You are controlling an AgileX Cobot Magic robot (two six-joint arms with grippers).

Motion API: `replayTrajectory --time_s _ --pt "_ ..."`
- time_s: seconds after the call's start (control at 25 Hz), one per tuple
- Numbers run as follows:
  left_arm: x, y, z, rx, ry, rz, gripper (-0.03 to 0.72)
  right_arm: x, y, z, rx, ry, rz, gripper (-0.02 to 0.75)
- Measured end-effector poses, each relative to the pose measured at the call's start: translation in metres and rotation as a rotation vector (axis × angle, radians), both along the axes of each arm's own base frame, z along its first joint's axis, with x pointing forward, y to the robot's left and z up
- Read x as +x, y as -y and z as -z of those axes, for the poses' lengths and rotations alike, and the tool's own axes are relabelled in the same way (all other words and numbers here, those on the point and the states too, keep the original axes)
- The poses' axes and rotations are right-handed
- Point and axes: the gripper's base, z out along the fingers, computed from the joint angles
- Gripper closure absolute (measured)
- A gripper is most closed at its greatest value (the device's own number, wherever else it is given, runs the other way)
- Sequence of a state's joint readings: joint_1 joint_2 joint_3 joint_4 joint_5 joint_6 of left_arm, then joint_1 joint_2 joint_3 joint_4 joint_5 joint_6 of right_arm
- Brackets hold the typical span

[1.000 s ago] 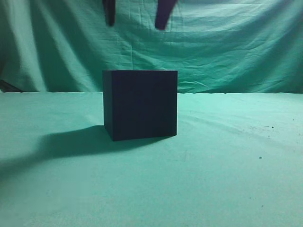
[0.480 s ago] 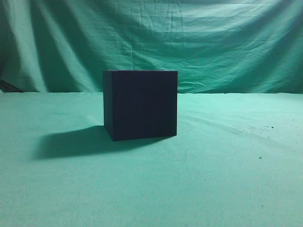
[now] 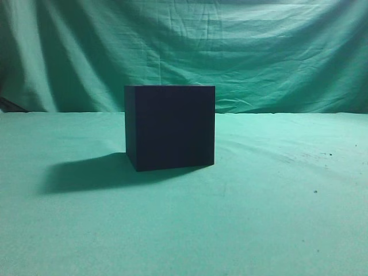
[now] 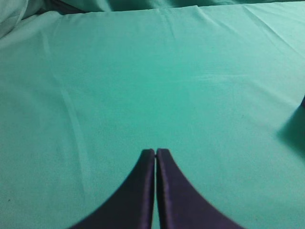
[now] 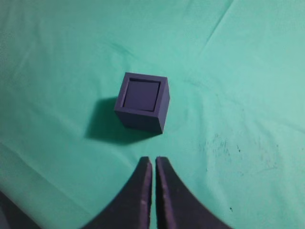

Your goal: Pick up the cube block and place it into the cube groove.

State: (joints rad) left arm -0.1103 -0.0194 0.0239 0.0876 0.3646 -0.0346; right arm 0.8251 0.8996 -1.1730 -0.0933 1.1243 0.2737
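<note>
The green cloth (image 3: 276,218) covers the whole counter and hangs as a wrinkled backdrop behind its far edge; a few dark specks mark it toward the right edge in the exterior view.

The large dark box (image 3: 170,127) stands upright on the cloth around the middle of the counter, well back from the near edge, and throws a shadow toward the left edge. From the right wrist view the box (image 5: 142,101) is seen from above: its top carries the cube groove (image 5: 140,95), a square recess framed by a thin rim. Inside that frame lies a flat, darker purple square face, sitting level just below the rim; this looks like the top of the cube block (image 5: 139,96) seated in the recess, though its sides are hidden by the box walls.

The right gripper (image 5: 153,162) hangs high above the cloth, on the near side of the box and apart from it, its two dark fingers pressed together with nothing between them.

The left gripper (image 4: 155,153) is likewise pressed together and holds nothing, over bare cloth.
</note>
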Motion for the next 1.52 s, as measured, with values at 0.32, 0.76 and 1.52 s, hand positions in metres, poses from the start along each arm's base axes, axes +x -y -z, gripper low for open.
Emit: replayTrajectory --time_s 0.32,0.76,1.52 --pt "0.0 0.0 0.0 0.0 0.0 0.0 0.688 -0.053 0.052 0.031 0.14 0.158 -0.068 0.738" --pt "0.0 0.0 0.0 0.0 0.0 0.0 0.688 -0.077 0.077 0.037 0.049 0.315 -0.202 0.689" --pt "0.0 0.0 0.0 0.0 0.0 0.0 0.688 -0.057 0.088 0.204 0.135 0.591 0.35 0.689"
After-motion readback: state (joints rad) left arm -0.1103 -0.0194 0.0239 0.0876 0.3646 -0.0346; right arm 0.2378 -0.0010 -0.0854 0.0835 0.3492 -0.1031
